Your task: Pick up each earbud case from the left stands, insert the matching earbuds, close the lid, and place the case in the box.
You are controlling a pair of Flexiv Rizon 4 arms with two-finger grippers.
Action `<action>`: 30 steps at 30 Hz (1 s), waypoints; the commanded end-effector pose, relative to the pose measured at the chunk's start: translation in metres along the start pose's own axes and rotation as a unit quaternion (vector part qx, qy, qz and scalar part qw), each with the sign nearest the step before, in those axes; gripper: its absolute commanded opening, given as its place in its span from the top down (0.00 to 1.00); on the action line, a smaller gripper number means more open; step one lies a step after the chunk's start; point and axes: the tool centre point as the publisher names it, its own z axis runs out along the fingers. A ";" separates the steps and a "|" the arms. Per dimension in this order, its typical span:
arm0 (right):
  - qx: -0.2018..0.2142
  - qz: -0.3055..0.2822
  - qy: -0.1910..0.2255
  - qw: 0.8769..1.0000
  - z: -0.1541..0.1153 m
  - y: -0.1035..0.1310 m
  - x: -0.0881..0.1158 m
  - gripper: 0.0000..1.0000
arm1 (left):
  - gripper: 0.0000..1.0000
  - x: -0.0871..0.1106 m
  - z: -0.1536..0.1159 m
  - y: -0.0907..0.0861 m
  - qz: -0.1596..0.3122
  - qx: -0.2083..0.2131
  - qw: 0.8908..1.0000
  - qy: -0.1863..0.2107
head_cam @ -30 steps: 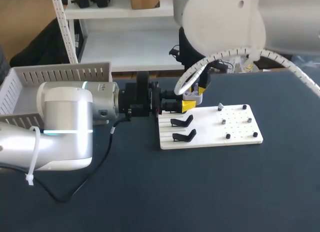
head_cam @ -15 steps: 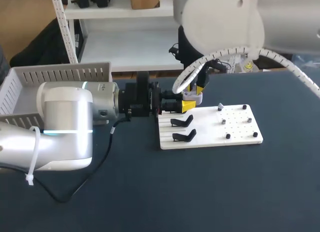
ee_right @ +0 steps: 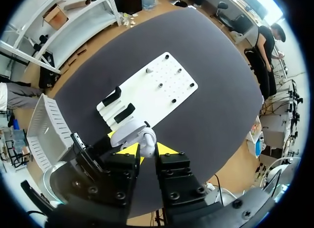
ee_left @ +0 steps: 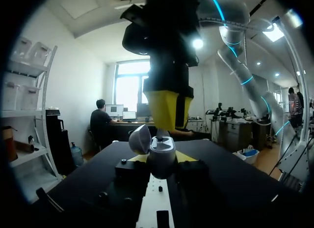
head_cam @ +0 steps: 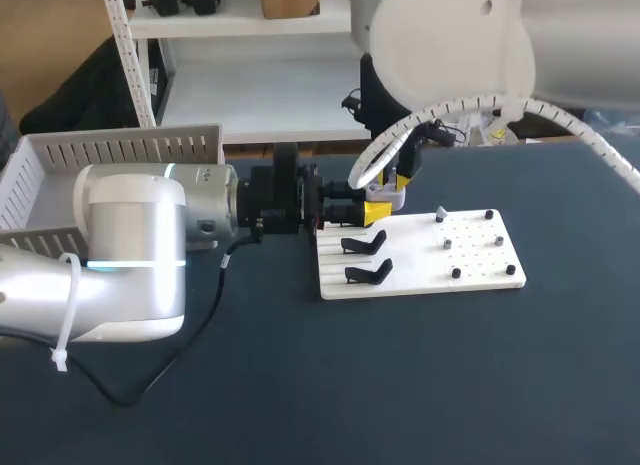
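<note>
Earbud case [head_cam: 385, 192], lid open, clamped in left gripper [head_cam: 372, 213] above far-left end of white board [head_cam: 480, 270]. Right gripper [head_cam: 400, 180] directly over it, pinched narrow on earbud [ee_left: 159, 136]. Likely hazards: misalignment jamming earbud on rim; downward push tilting case in grip.

Case: your small rounded grey-white earbud case [ee_left: 162, 159] looks smooth, glossy plastic.
Board: flat white peg board [head_cam: 415, 265], matt.
</note>
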 end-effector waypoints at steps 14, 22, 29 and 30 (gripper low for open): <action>0.004 0.004 0.011 1.000 0.008 0.000 -0.001 1.00 | 1.00 0.001 0.000 0.000 0.001 -0.001 1.000 -0.002; 0.003 0.003 0.013 1.000 0.009 0.001 -0.002 0.96 | 1.00 0.001 0.000 0.000 0.001 -0.001 1.000 -0.002; 0.003 0.001 0.014 1.000 0.008 0.003 -0.003 0.94 | 1.00 0.001 0.000 0.000 0.001 -0.001 1.000 -0.002; 0.003 0.001 0.015 1.000 0.008 0.003 -0.003 0.91 | 1.00 0.001 0.000 0.000 0.001 -0.001 1.000 -0.002</action>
